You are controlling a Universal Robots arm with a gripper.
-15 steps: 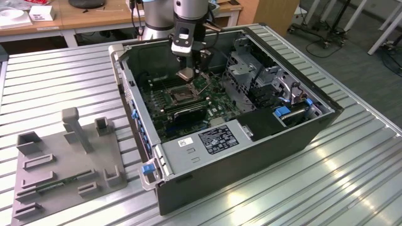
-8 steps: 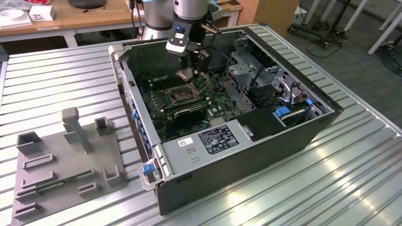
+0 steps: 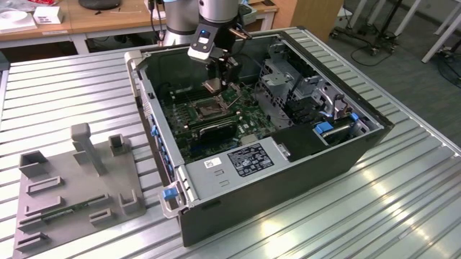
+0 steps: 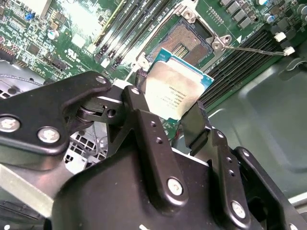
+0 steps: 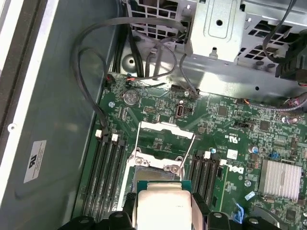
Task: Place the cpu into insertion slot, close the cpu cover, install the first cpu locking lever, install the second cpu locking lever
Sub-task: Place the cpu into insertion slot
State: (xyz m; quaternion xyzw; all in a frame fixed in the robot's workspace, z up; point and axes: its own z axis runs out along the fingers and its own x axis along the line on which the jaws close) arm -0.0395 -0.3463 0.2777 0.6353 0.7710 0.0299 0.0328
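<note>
1. Gripper (image 3: 214, 87), exterior view: I pinch the cpu (image 3: 211, 85) above the board, clear of the open insertion slot (image 3: 202, 111).
2. Second wrist view: my fingers (image 4: 139, 98) clamp the cpu's opposite edges.
3. First wrist view: the slot (image 5: 153, 165) lies just ahead of the cpu (image 5: 163, 206).

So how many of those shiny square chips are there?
1. The cpu is held by the gripper, up above the open socket on the green motherboard. Another could be hidden elsewhere inside the computer case.
</note>
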